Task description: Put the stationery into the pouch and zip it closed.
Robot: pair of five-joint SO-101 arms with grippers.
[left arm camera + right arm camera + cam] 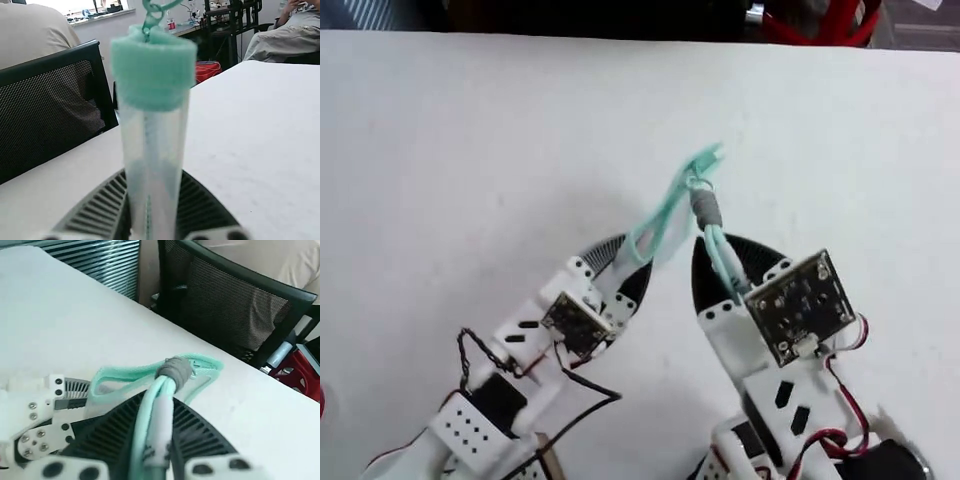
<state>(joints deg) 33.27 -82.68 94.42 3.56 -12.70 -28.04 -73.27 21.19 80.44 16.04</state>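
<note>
Pouch (152,125) looks light, limp, slippery — left gripper (150,217) clamps its clear side, right gripper (157,442) pinches its cord (161,390) — firmer trim seems safest to hold

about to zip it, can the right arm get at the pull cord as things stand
Probably yes: the right gripper looks shut on the teal cord by its grey wrap, the left gripper holds the pouch, and nothing lies between them.
</note>
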